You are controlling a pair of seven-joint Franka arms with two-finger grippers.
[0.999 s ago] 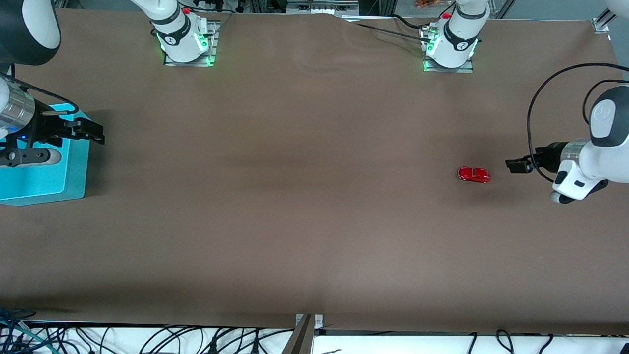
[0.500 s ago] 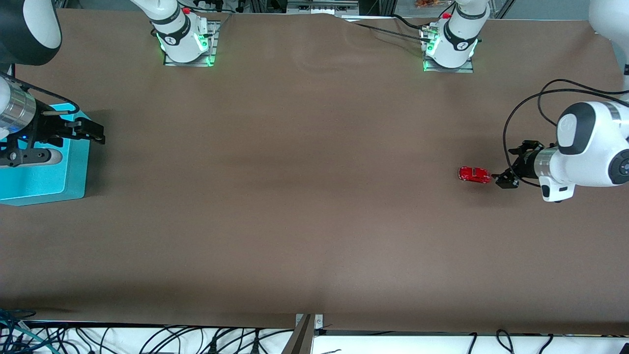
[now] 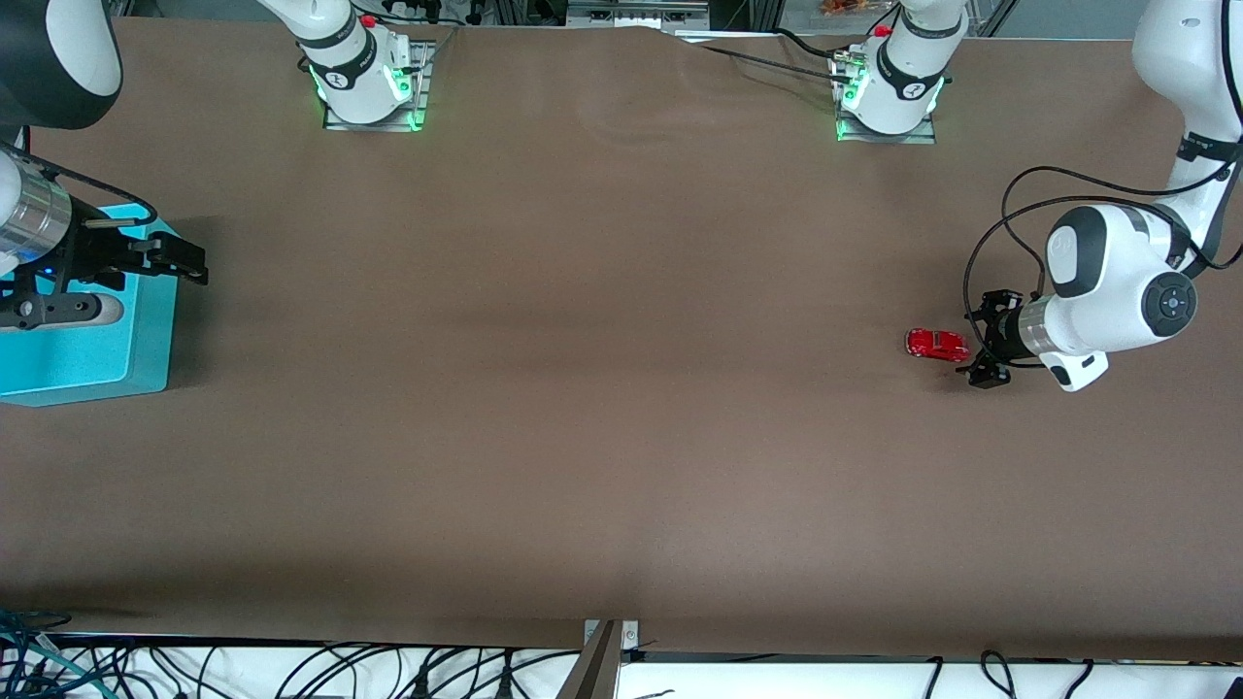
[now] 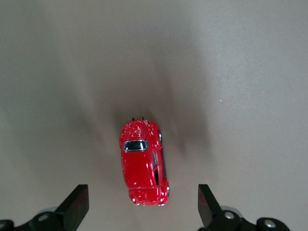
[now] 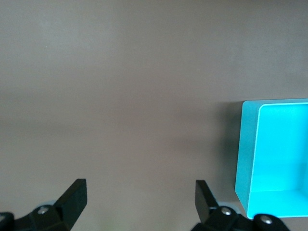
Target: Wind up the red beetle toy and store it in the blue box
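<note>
The red beetle toy (image 3: 938, 345) is seen resting on its wheels on the brown desk (image 3: 602, 388), toward the left arm's end. The left claw (image 3: 988, 338) is positioned just beside the toy, low over the desk; in the left wrist view its fingers (image 4: 77, 204) are spread wide, with the toy (image 4: 142, 163) lying ahead of the gap and touched by neither finger. The blue box (image 3: 87, 340) is set at the right arm's end of the desk, well apart from the toy. The right claw (image 3: 180, 262) is held over the box's edge, waiting, its fingers (image 5: 72, 197) spread and nothing gripped. The box's open interior (image 5: 279, 154) is shown in the right wrist view.
</note>
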